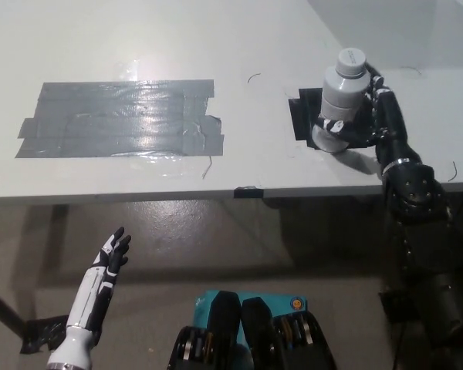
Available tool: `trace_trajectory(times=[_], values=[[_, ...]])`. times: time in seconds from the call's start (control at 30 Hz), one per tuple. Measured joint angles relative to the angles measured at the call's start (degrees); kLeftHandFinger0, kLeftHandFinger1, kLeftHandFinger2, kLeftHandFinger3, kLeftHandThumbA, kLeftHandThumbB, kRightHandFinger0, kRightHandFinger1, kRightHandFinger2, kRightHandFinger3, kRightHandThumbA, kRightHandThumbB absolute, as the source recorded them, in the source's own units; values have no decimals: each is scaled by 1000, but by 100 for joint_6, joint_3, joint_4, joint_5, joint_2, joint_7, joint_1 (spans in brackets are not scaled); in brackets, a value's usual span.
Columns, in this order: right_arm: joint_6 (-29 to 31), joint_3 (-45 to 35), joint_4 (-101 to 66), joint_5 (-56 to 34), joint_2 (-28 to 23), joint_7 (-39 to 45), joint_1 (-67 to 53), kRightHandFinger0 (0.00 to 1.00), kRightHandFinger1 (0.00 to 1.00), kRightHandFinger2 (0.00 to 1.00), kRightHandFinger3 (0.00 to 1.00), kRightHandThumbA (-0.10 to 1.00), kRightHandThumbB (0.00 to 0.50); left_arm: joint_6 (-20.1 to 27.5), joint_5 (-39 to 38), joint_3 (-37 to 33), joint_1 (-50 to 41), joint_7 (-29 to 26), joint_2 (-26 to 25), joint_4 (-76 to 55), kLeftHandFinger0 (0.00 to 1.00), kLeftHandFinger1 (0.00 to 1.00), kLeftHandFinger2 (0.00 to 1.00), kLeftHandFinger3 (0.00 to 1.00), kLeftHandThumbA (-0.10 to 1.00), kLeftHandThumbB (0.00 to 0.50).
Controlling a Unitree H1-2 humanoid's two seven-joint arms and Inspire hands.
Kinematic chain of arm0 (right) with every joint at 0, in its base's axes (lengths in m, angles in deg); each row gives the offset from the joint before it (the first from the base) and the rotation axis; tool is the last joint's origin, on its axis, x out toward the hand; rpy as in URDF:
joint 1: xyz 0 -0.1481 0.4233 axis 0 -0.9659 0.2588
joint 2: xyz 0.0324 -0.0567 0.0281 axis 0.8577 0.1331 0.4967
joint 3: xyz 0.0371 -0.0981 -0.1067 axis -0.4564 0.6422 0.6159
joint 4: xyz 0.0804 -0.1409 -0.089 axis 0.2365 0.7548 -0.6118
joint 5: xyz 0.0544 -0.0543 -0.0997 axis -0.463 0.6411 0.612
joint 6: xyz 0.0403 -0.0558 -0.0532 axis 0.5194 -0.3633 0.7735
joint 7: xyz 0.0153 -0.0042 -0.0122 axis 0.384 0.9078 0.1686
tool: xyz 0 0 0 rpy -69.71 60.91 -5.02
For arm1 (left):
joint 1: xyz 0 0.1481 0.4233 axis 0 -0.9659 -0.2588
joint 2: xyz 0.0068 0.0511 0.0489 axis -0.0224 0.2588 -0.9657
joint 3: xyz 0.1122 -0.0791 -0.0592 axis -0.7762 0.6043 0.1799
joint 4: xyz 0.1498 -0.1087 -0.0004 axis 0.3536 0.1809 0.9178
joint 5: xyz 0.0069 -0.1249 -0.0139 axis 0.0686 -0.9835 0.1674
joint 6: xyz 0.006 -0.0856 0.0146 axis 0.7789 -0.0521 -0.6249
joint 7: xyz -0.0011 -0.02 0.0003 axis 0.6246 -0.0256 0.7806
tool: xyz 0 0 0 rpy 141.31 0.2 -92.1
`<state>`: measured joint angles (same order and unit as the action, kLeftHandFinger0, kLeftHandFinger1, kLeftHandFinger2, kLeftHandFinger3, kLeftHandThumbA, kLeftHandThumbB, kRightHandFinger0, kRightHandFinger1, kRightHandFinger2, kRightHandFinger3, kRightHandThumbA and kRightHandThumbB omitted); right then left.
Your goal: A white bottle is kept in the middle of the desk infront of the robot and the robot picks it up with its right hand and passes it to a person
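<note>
Wrapping white bottle [342,99], black right robot hand [369,116], fingers closed.

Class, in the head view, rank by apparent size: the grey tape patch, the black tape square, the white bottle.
1. Grey tape patch, clearly largest.
2. White bottle and black tape square: similar; the bottle hides much of the square, so unranked.

Bottle [342,100] on desk [239,46], right side

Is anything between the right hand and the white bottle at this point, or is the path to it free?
Nothing visible stands between them: the black right hand is already against the white bottle, which stands upright on the black tape patch. The white left hand rests below the desk edge, fingers apart.
</note>
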<state>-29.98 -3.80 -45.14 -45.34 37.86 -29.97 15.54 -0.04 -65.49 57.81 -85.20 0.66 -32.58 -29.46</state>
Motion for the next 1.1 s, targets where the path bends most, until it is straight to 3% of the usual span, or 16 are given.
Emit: trace_trajectory(times=[0.17,0.47,0.53,0.57,0.6,0.63,0.67,0.7,0.77,0.8,0.9,0.97,1.0,1.1], values=[[133,159,770,51,-4,-137,212,1000,1000,1000,1000,1000,436,0,2,-2,9,0,-2,-13,1000,1000,1000,1000,1000,169],[388,323,1779,95,-68,-266,757,1000,1000,1000,1000,1000,479,0,7,-15,36,2,-4,-25,1000,1000,1000,1000,1000,158],[472,327,1975,92,-87,-261,858,1000,1000,1000,1000,959,443,0,9,-19,48,2,-5,-25,1000,1000,1000,1000,1000,158],[511,320,2022,86,-90,-258,876,1000,950,962,1000,793,372,0,11,-20,51,2,-5,-25,1000,1000,1000,1000,1000,155],[589,299,2108,70,-91,-260,909,568,581,706,743,657,368,0,14,-24,55,2,-5,-25,1000,1000,1000,1000,1000,155],[712,264,2188,43,-88,-285,931,568,581,706,743,657,368,0,16,-30,60,2,-5,-25,1000,1000,1000,1000,1000,155],[784,241,2232,28,-83,-316,942,117,141,234,187,420,302,0,17,-34,63,2,-5,-25,1000,1000,1000,1000,1000,159],[867,204,2298,8,-79,-370,961,23,104,220,159,324,280,0,16,-37,69,2,-5,-25,1000,1000,1000,1000,1000,159],[1012,179,2409,2,-76,-560,1007,1,115,275,158,207,265,0,17,-45,85,3,-6,-25,1000,1000,1000,1000,1000,155],[1061,170,2418,2,-73,-662,1025,0,112,304,140,58,241,-3,20,-50,96,3,-9,-26,1000,1000,1000,1000,1000,159],[1212,160,2420,2,-55,-905,1070,0,137,377,151,-84,214,-5,25,-54,133,3,-13,-24,1000,1000,1000,1000,1000,167],[1266,159,2420,2,-39,-993,1088,0,176,456,264,-99,195,-5,25,-57,154,4,-13,-24,1000,1000,1000,1000,1000,171],[1315,164,2421,5,-25,-1079,1096,0,225,528,387,-100,184,-5,26,-62,167,4,-14,-24,1000,1000,1000,1000,1000,168],[1447,178,2461,9,0,-1240,1096,3,275,598,552,-100,160,-5,37,-68,175,4,-16,-24,1000,1000,1000,1000,1000,153]])
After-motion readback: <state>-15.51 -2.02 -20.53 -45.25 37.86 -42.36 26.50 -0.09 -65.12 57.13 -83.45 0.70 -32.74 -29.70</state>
